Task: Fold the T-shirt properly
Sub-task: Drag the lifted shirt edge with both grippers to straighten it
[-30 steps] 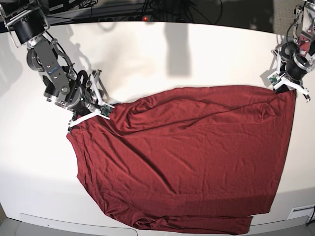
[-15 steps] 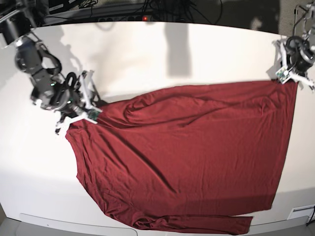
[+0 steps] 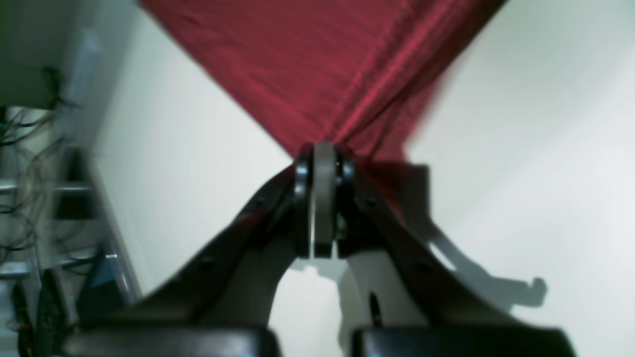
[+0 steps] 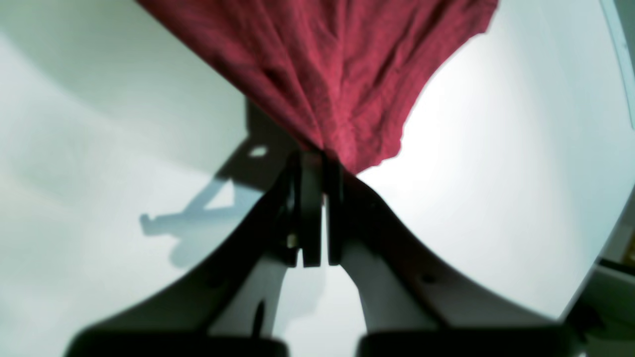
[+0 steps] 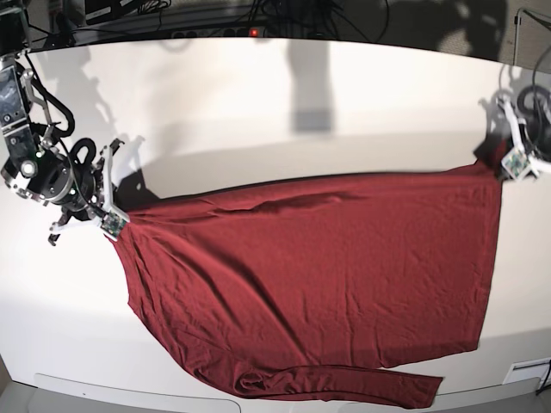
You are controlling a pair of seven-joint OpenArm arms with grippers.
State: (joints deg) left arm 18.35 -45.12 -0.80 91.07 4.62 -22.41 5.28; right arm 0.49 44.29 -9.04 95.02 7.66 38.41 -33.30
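The dark red T-shirt lies spread over the white table, stretched taut along its far edge between both grippers. My left gripper is shut on the shirt's far right corner; its wrist view shows red cloth pinched between the closed fingertips. My right gripper is shut on the far left corner, and in its wrist view bunched fabric runs into the closed fingertips. A sleeve trails along the near edge.
Black cables and a power strip with a red light run behind the table's far edge. A rack with wires stands beside the table in the left wrist view. The table's rim curves past in the right wrist view.
Both grippers have pulled outward, the right one toward the table's left and the left one toward its right. The shirt's far edge has drawn straight and its wrinkles have flattened.
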